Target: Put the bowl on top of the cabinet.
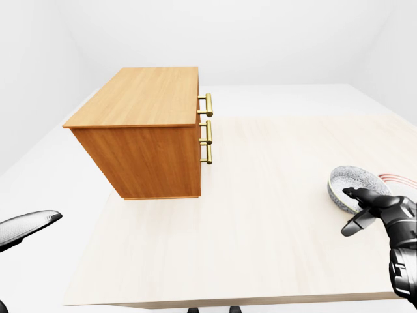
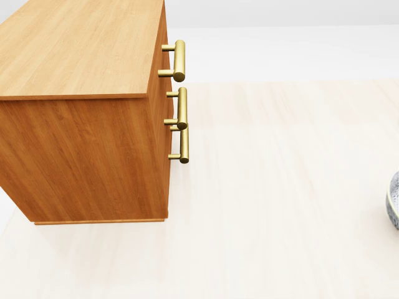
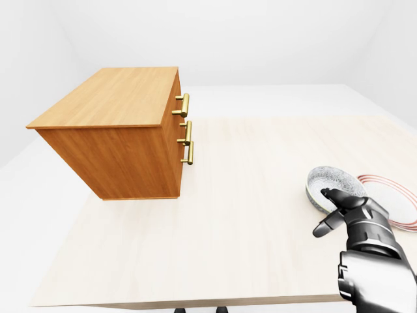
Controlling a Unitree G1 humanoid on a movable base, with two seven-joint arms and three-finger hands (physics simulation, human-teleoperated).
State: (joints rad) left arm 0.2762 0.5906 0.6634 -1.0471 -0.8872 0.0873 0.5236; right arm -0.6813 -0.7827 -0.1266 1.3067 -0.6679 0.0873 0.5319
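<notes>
The wooden cabinet [image 1: 148,124] with brass handles [image 1: 207,127] stands on the light table at the upper left of the left-eye view, its flat top bare. The patterned grey bowl [image 3: 328,185] sits at the table's right side; only its rim [image 2: 394,202] shows at the head view's right edge. My right hand [image 3: 322,212] is just below the bowl with its fingers spread, one fingertip [image 1: 348,192] at the bowl's near rim, closed on nothing. A dark part of my left arm [image 1: 26,225] pokes in at the lower left, well away from everything.
A plate with red rings [image 3: 394,195] lies right of the bowl, partly beneath it. The pale tabletop [image 1: 260,222] stretches between cabinet and bowl; its near edge runs along the bottom of the eye views. White floor and walls surround it.
</notes>
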